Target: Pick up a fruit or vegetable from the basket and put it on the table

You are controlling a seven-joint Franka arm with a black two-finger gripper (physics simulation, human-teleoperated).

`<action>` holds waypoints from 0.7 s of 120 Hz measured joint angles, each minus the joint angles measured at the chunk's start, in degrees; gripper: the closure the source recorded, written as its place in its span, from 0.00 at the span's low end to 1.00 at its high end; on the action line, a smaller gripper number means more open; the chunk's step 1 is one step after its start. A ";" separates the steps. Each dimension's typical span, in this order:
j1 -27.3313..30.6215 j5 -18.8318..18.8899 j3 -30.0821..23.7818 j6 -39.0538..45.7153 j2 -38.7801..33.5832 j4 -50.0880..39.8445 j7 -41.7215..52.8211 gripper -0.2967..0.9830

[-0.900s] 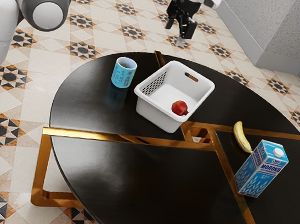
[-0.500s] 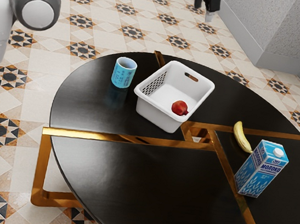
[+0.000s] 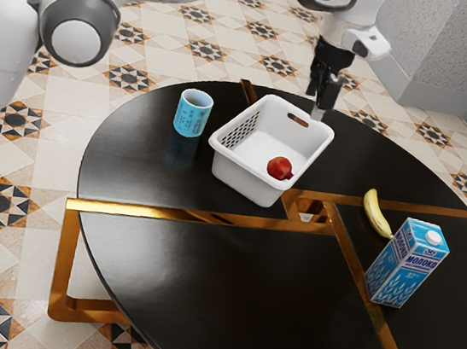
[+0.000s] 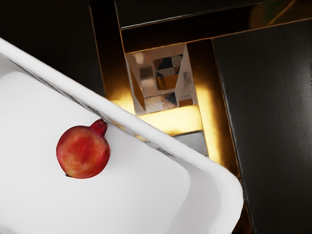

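Can see the black gripper (image 3: 319, 107) raised near the handle-slot end of the white basket (image 3: 238, 173), but cannot tell whether released or clenched. Can see the red pomegranate (image 4: 83, 152) lying inside the basket, on its floor, crown turned toward a side wall. Can also see, on the round black table (image 3: 201, 291), a banana (image 3: 374, 212) just beside the upright milk carton (image 3: 407, 264) and, across the basket, a blue cup (image 3: 192, 117) standing upright
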 joint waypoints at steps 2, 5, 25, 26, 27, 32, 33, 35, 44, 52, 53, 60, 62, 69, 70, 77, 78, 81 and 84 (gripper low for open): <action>-0.03 0.23 0.08 0.04 -0.09 -0.21 0.97 0.23; 0.10 0.49 0.16 0.05 -0.25 -0.59 2.54 0.23; 0.38 1.19 -0.11 -1.44 -1.30 -1.23 13.74 0.23; 0.29 1.21 -0.12 -1.53 -1.33 -1.22 14.29 0.23; 0.19 1.22 -0.12 -1.63 -1.37 -1.21 14.85 0.23; -0.23 1.25 -0.16 -2.06 -1.56 -1.25 17.52 0.23; -0.29 1.25 -0.17 -2.14 -1.57 -1.27 18.04 0.23; -0.38 1.23 -0.17 -2.29 -1.59 -1.34 19.04 0.23; -0.68 0.58 -0.08 -2.82 -1.54 -1.67 23.16 0.23; 0.35 -1.14 0.27 -3.05 -1.95 -3.80 26.34 0.23; 0.49 -1.37 0.31 -3.06 -2.17 -4.32 26.71 0.23; 1.31 -2.88 1.05 -2.67 -4.68 -8.64 29.08 0.23; 1.47 -3.31 1.25 -2.53 -5.14 -9.51 29.71 0.23; 1.72 -4.90 1.93 -2.07 -5.98 -11.19 31.78 0.23; 1.75 -5.08 1.99 -1.99 -6.04 -11.31 32.06 0.23; 1.85 -6.09 2.27 -1.38 -6.12 -11.79 33.93 0.23; 1.89 -6.20 2.29 -1.29 -6.08 -11.83 34.19 0.23; 2.06 -6.49 2.34 -0.99 -5.88 -11.91 34.94 0.23; 2.38 -6.74 2.37 -0.70 -5.63 -11.98 35.67 0.23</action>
